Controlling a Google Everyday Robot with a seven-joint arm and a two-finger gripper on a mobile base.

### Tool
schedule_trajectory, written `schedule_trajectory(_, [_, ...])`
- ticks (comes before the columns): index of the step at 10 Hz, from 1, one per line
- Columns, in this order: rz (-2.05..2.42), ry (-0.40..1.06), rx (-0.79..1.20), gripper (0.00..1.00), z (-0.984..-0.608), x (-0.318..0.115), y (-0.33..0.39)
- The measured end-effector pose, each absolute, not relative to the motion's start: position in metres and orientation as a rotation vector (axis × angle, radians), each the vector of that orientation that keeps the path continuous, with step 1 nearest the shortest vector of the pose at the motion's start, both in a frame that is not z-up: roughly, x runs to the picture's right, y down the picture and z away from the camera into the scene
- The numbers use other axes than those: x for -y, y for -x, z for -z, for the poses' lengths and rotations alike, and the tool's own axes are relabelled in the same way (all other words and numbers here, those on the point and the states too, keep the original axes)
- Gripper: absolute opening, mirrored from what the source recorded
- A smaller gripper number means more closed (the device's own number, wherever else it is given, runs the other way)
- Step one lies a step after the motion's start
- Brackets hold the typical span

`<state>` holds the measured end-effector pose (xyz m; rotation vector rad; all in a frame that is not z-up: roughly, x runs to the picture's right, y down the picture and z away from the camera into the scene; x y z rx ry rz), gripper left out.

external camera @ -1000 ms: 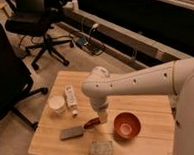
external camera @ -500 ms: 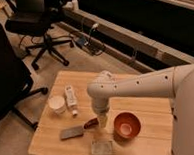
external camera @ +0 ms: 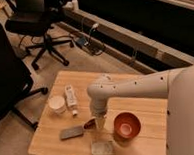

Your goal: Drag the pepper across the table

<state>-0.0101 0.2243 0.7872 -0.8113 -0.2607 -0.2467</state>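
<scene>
Low wooden table (external camera: 49, 138): my gripper (external camera: 100, 124), fingers apart, hangs at three o'clock of the pepper (external camera: 89, 124); I should straddle it low before dragging.

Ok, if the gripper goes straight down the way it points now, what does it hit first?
Probably the right end of the pepper, or the table right beside it. The gripper points down, open, close above that spot. Depth is hard to judge from this view.

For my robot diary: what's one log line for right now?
step: drag pepper | hand: low over table, just beside pepper | pepper: on table, near orange bowl
</scene>
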Motion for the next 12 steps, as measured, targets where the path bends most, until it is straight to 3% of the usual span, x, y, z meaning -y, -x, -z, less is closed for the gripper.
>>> schedule_trajectory(9, [0.304,0.797,0.215,0.64,-0.82,-0.221,0.019])
schedule_trajectory(12, [0.304,0.801,0.192,0.43,-0.825,-0.22,0.015])
